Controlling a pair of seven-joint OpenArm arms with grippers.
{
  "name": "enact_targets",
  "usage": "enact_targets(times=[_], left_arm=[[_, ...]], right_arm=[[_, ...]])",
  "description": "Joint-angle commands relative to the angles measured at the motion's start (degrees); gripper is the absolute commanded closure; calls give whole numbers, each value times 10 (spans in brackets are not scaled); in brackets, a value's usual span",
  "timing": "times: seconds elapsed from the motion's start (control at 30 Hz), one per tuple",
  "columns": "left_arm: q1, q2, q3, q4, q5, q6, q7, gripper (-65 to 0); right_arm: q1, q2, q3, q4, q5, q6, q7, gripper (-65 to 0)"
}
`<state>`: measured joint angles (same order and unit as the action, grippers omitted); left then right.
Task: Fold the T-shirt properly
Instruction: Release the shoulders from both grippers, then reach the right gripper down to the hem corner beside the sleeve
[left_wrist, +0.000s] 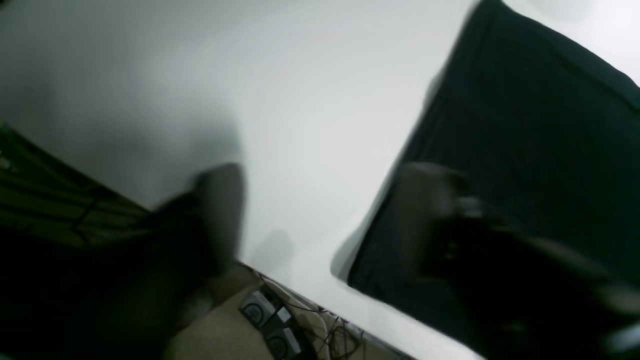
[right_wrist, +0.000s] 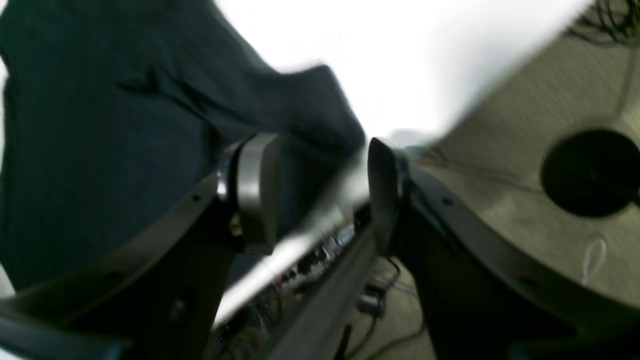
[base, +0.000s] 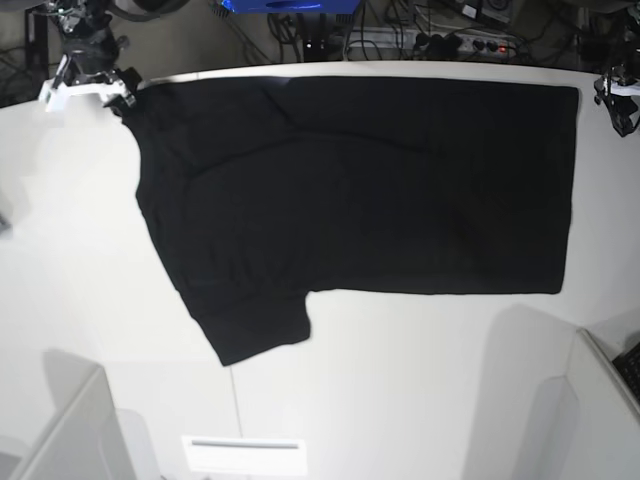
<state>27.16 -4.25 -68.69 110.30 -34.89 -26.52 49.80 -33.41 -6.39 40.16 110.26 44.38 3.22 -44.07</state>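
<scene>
Folding looks barely begun: the T-shirt (base: 380, 190) lies spread on the table (base: 80, 260), doubled lengthwise, one sleeve sticking out. Left gripper (base: 622, 100) and right gripper (right_wrist: 320, 192) sit beside its far corners, jaws apart, holding nothing; the crosswise folds remain.

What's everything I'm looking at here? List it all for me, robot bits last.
T-shirt: one, black, spread flat across the far half of the table, one sleeve pointing toward the near edge.
Table: one, white, fills most of the base view.
Cables and power strips: several, dark, on the floor beyond the far edge.
Label: one, white, near edge of the table.
Right gripper: one, dark with grey pads, open, at the shirt's far corner.
Left gripper: one, dark, blurred, open, by the shirt's other far corner.
</scene>
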Motion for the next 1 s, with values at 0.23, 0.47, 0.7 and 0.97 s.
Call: enact_targets(times=[0.23, 0.47, 0.7, 0.97], left_arm=[[-24, -10, 4, 9, -1, -31, -11, 0], [-26, -12, 31, 9, -1, -31, -11, 0], [-26, -12, 26, 9, -1, -31, -11, 0], [-22, -12, 25, 9, -1, -31, -11, 0]], right_arm=[[119, 103, -84, -19, 7, 5, 10, -264], [276, 180, -209, -149, 7, 5, 10, -263], [426, 216, -297, -303, 7, 5, 12, -272], [537, 217, -341, -436, 7, 5, 45, -275]])
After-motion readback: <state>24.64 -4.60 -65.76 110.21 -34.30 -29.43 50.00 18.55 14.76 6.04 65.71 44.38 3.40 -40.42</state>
